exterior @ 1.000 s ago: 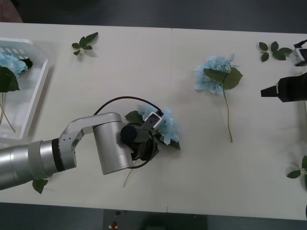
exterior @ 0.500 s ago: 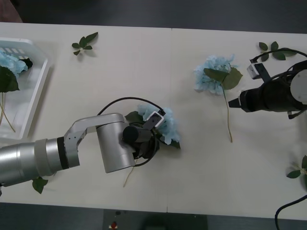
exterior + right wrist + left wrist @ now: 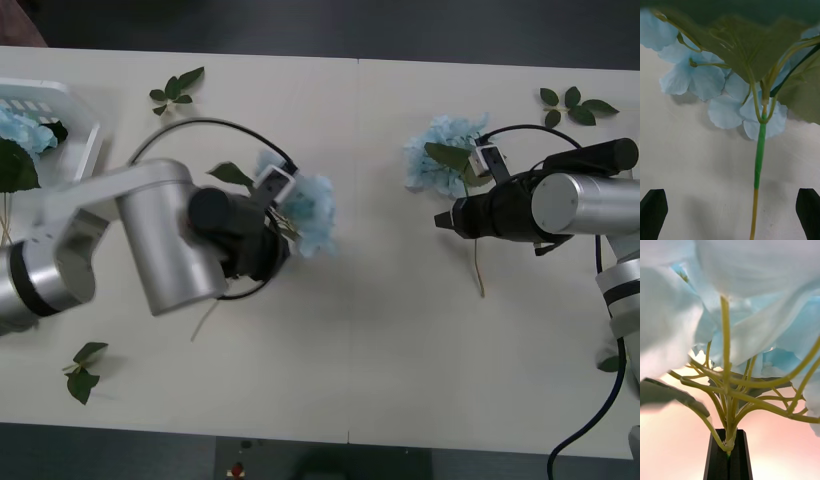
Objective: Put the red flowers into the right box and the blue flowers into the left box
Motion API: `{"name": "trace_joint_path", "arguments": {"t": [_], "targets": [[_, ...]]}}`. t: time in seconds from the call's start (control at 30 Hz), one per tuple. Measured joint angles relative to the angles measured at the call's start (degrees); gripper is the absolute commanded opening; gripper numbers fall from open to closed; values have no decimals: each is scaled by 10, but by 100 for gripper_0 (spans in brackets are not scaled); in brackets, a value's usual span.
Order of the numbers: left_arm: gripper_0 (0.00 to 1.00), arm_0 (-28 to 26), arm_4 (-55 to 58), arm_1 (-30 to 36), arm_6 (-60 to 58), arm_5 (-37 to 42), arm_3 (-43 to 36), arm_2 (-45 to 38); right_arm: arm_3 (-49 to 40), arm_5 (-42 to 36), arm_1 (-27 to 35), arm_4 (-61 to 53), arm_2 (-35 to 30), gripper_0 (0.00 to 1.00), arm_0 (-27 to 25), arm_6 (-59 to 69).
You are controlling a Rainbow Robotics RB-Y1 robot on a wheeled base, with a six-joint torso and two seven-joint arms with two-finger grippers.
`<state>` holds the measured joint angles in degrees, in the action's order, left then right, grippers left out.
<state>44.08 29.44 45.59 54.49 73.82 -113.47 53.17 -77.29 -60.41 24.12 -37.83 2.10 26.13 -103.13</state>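
My left gripper (image 3: 282,228) is shut on the stem base of a blue flower (image 3: 305,210) and holds it off the table, left of centre. In the left wrist view its black fingers (image 3: 728,455) pinch the stalks under the pale petals (image 3: 752,296). A second blue flower (image 3: 445,155) lies on the table at the right. My right gripper (image 3: 442,219) hovers open beside its stem (image 3: 759,157), one finger on each side (image 3: 730,213). The left box (image 3: 70,105), a white slotted basket, holds another blue flower (image 3: 20,130). The red flowers and the right box are out of view.
Loose green leaf sprigs lie at the back left (image 3: 175,88), the back right (image 3: 575,103), the front left (image 3: 82,368) and the right edge (image 3: 612,362). A black cable loops around each wrist.
The left arm has lifted its blue flower off the table and carried it left. The right arm has swung in from the right edge to the second flower's stem.
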Motion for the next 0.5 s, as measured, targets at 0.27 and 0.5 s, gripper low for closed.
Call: {"name": "trace_joint_path", "arguments": {"t": [0.27,0.5], "targets": [[0,-5,16,119,0,154,-41,-193,5,2,-22,29,-12,54,4,0],[0,-106,15,141,3,223,4,-447,6,3,-22,29,-12,0,4,0]]}}
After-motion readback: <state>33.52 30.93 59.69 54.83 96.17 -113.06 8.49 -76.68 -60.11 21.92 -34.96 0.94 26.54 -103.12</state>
